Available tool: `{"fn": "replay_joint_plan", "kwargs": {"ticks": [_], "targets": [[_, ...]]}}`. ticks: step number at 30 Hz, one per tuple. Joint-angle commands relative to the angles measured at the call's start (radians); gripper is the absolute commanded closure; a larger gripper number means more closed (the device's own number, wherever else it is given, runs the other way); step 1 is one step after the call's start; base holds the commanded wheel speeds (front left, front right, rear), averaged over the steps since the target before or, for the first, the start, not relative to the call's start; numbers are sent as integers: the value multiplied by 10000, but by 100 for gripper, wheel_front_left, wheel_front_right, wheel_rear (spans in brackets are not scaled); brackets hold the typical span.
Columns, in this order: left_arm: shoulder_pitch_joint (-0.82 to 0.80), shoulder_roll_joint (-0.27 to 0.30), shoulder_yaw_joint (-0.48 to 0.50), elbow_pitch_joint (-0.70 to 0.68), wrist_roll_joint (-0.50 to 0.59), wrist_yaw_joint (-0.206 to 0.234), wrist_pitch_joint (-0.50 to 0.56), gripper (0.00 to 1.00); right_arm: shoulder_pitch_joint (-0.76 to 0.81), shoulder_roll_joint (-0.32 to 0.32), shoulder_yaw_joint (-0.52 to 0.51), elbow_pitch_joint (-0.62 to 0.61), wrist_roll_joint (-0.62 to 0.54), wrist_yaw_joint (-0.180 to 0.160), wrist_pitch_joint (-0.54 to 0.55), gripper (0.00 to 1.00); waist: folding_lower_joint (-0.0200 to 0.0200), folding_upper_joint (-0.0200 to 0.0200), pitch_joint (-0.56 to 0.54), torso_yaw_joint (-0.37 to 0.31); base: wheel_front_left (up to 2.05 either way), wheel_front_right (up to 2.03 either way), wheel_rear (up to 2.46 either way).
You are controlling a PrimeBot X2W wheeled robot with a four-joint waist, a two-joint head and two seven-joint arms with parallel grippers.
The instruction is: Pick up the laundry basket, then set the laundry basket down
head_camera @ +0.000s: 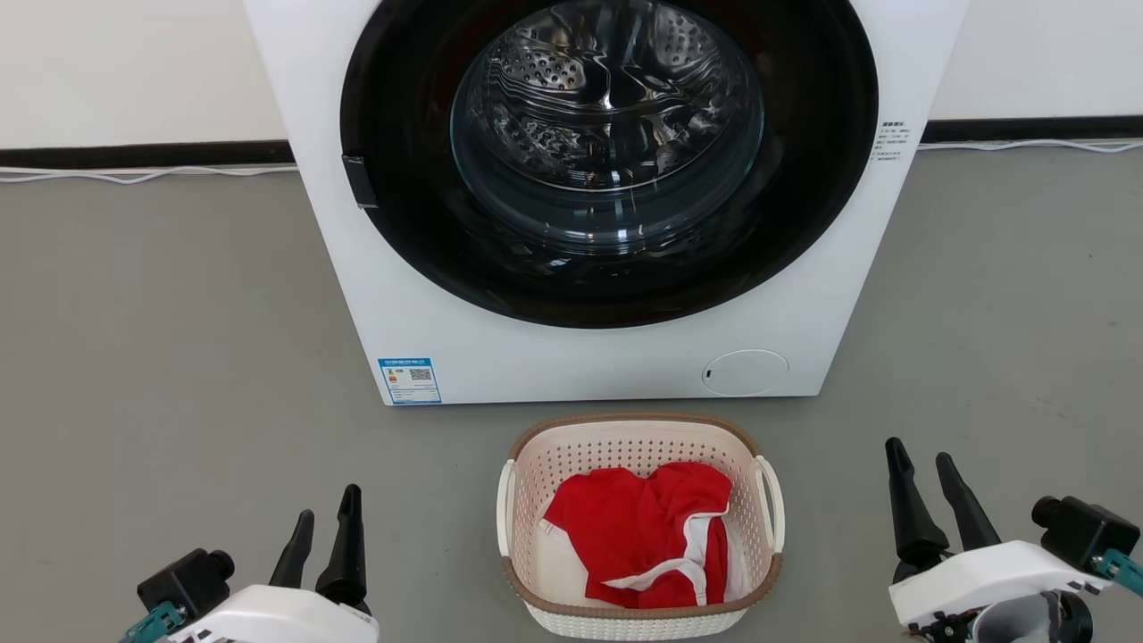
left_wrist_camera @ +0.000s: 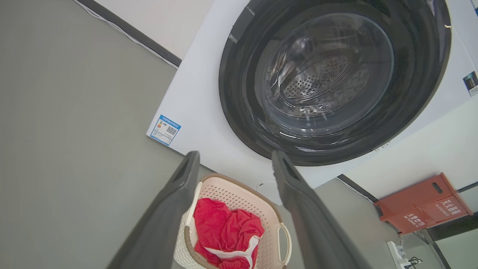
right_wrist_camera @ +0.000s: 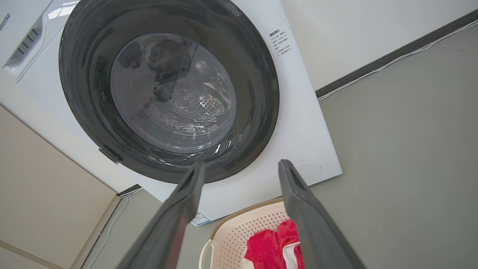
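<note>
A: Any writing you can read?
B: On the white washing machine (head_camera: 589, 366), at the upper left of the right wrist view, the letters "isense" (right_wrist_camera: 5, 22) are cut off by the edge. A blue label (head_camera: 410, 380) with a QR code sits at the machine's lower left corner, but its print is too small to read
A: And the laundry basket (head_camera: 636, 418)?
B: Lower centre of the head view, on the grey floor (head_camera: 179, 357) just in front of the machine. It is cream perforated plastic, rounded-rectangular, with a brown woven-look rim and a white loop handle (head_camera: 505, 509) on each side. A red garment (head_camera: 643, 527) with white trim lies crumpled inside
A: The grippers?
B: The left gripper (head_camera: 329, 502) is at the lower left and the right gripper (head_camera: 918, 450) at the lower right. Both have their dark fingers spread, hold nothing and are well apart from the basket
</note>
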Motion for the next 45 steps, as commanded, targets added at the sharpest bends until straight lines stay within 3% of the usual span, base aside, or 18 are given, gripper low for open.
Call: {"fn": "replay_joint_plan", "kwargs": {"ticks": [1,45], "targets": [[-443,102,151,-276,473,71,-165,0,-471,-168,158,-199,-494,49,-199,0,0,0,-3,-5,0,0,0],[-500,170,-45,-140,5781,254,-1456,0,-498,-226,76,611,-6180,76,-1490,0,0,0,43,-44,0,0,0]]}}
